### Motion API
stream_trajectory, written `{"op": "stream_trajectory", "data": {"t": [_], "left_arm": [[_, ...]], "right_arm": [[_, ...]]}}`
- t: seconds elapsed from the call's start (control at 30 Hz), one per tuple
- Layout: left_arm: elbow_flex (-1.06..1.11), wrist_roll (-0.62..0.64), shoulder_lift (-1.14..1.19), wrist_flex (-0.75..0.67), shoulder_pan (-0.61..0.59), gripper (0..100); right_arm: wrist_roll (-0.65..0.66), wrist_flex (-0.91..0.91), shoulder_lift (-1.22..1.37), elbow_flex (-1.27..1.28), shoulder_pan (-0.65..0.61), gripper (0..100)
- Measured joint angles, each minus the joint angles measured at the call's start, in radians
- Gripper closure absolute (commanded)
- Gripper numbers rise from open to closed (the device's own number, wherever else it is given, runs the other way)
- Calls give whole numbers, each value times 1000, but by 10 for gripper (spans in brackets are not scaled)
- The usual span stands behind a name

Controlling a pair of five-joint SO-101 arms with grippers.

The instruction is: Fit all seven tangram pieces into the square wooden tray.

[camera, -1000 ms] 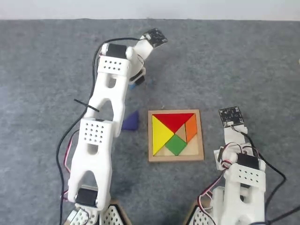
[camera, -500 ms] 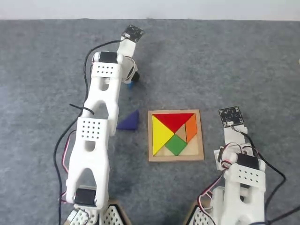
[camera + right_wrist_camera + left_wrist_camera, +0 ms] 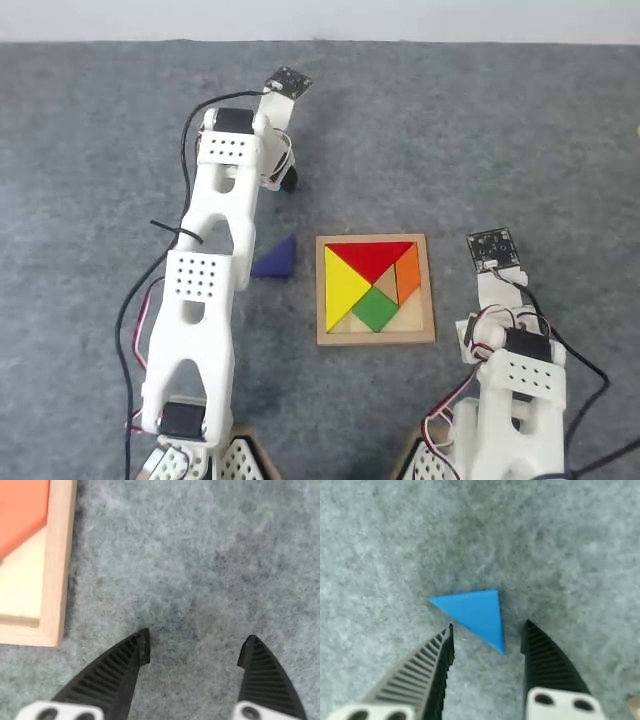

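**Left gripper** point(image 3: 487, 627): the fingers are partly open and nothing is held. It is poised low over the grey mat point(image 3: 560, 540).

**Blue triangle** point(image 3: 475, 614): it lies flat on the mat, just ahead of the left gripper's fingertips.
- Its long edge is turned towards the fingers and runs slantwise across the gap between them.
- Its square corner points away from the gripper.
- One sharp tip sits between the two fingertips, close to one finger (contact cannot be confirmed).

**Purple triangle** point(image 3: 277, 259): it lies flat on the mat, well behind the left gripper and back along that arm towards its base.
- It is just beside the tray point(image 3: 375, 339) but not touching it.
- Its long edge faces away from the tray.
- One sharp tip points towards the left gripper.

**Tray contents:** four pieces are seated.
- The red triangle point(image 3: 372, 256) has its long edge along the rim nearest the left gripper.
- The yellow triangle point(image 3: 343, 283) has its long edge along the rim on the purple triangle's side.
- The green square point(image 3: 376, 310) stands on one corner.
- The orange piece point(image 3: 408, 272) has its long axis along the rim nearest the right arm.
- Bare wood is visible beside the green square.

**Right gripper** point(image 3: 195, 647): the fingers are spread and nothing is held. It is over bare mat, with a corner of the tray just ahead of one finger and to its outer side.
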Motion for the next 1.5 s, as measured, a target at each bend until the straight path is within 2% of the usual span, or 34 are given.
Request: {"op": "stream_trajectory", "data": {"t": [0.23,0.4,0.53,0.67,0.8,0.93,1.1,1.27,1.5], "left_arm": [[-43,143,3,-57,-2,754],[-161,172,3,-68,-9,758],[-193,215,3,-167,-26,773],[-89,210,2,-281,-48,777],[41,147,3,-299,-37,779],[41,74,2,-207,-37,780],[-21,48,2,-2,-37,804],[-35,37,2,133,-48,805],[54,54,-43,161,-107,805]], "right_arm": [[0,0,0,0,0,703],[0,0,0,0,0,703],[0,0,0,0,0,703],[0,0,0,0,0,703],[0,0,0,0,0,703],[0,0,0,0,0,703],[0,0,0,0,0,703],[0,0,0,0,0,703],[0,0,0,0,0,703]]}}
